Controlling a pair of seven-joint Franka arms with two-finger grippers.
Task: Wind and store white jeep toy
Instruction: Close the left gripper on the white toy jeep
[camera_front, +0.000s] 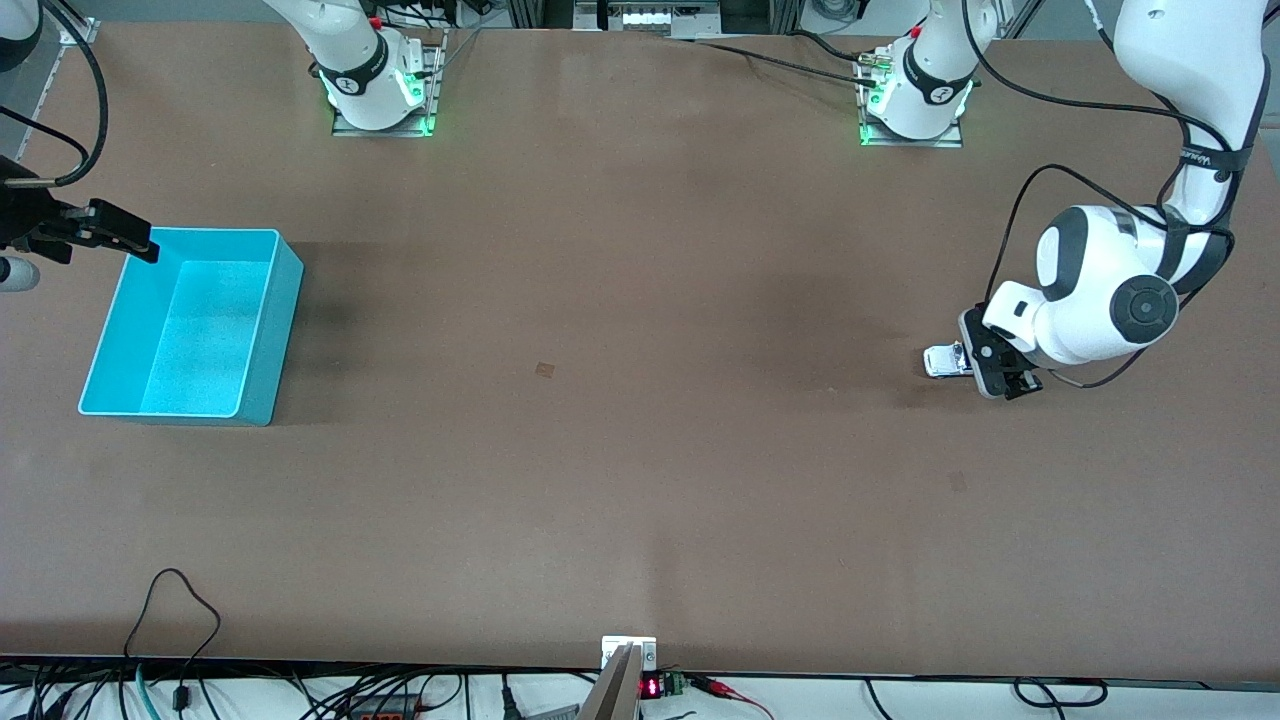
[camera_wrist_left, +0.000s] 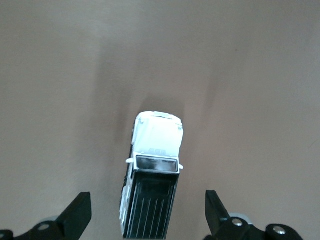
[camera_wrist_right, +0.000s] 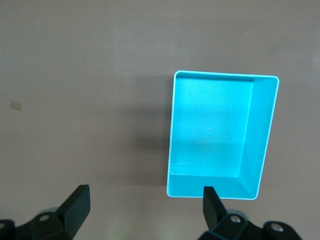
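Currently resting on the desk toward the left arm's end: white jeep toy, wheels down, well apart from the turquoise bin. Left gripper low over the rear half of the toy, jaws wide and straddling it without contact. Right gripper waiting above the bin, jaws wide, holding nothing. Likely light, rigid and smooth, prone to rolling. Best taken across the flat body sides, clear of the wheels.

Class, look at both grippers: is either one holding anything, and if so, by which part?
Nothing is held. The left gripper is open around the white jeep toy on the table; the right gripper is open by the turquoise bin.
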